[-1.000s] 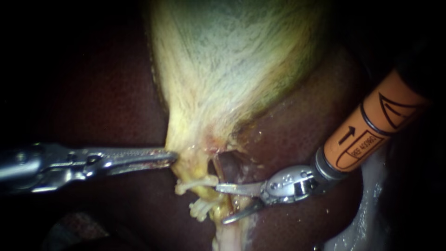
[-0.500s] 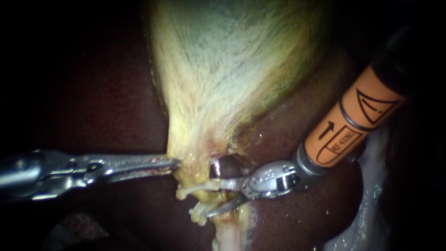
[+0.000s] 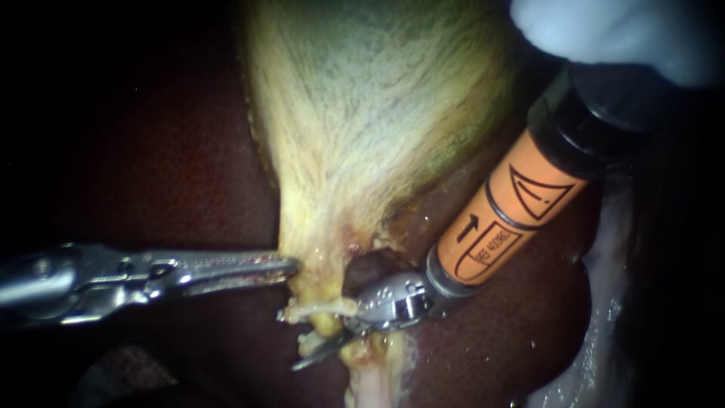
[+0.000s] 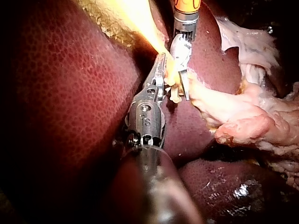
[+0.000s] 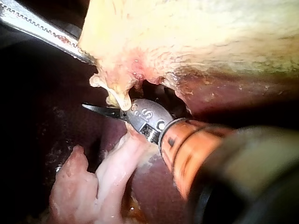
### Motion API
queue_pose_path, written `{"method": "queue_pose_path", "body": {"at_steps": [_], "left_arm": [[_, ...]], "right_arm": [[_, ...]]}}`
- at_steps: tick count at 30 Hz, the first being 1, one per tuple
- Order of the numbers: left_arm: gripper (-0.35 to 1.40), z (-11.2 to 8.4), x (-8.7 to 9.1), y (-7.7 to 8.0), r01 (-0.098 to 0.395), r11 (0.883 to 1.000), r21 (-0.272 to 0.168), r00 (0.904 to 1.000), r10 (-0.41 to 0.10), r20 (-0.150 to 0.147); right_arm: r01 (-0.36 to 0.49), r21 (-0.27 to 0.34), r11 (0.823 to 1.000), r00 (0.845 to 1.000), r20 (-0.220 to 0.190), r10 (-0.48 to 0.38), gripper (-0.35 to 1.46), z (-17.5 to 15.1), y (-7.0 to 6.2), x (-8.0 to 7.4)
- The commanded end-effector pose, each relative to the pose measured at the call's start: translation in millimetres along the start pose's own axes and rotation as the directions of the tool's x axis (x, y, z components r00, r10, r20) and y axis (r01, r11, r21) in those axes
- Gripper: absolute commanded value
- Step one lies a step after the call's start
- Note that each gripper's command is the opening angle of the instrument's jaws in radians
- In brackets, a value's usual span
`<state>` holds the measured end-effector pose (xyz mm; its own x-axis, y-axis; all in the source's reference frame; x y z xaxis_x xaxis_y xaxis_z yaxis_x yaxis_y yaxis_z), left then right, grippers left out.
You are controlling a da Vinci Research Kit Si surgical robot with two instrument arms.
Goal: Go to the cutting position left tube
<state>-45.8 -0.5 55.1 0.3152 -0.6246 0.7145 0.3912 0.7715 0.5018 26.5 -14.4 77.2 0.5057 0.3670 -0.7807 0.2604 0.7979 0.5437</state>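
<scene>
Tube [image 3: 321, 308], pale and thin, lies crosswise just below the narrow neck of the gallbladder [image 3: 377, 113], its free end pointing left. A shorter pale stub [image 3: 308, 344] hangs just nearer than it. I cannot tell from the endoscope view which of the two is the left tube.

My right instrument [image 3: 325, 336] comes in from the upper right, its shaft wearing an orange band [image 3: 506, 219]. Its two thin blades stand apart at the tube. The nearer blade shows dark and bare beside the stub, pointing left. The farther one is mostly hidden behind the yellow tissue by the tube. A gap shows between the blades, so the jaws are open, with tissue lying between them. Whether both blades touch the tube I cannot tell.

My left instrument [image 3: 287, 265] reaches in level from the left over the dark red liver [image 3: 151, 151]. Its long serrated jaws lie close together, and their tips pinch the left edge of the gallbladder's neck, just above the tube. In the left wrist view those tips are buried in the yellow tissue, with the right instrument's blades just beside them.
</scene>
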Motion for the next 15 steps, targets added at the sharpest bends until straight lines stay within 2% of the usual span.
{"method": "queue_pose_path", "body": {"at_steps": [1,15], "left_arm": [[-0.21,0.0,0.0,0.0,0.0,1.0,0.001,1.0,0.0,0.0],[-0.21,0.4,0.3,0.2,-0.002,1.0,0.001,1.0,0.002,0.0]], "right_arm": [[0.0,-0.002,1.0,1.0,-0.002,0.0,1.28,-0.1,0.1,0.1],[-0.005,-0.002,1.0,1.0,-0.002,0.005,1.28,-0.1,0.2,0.0]]}}
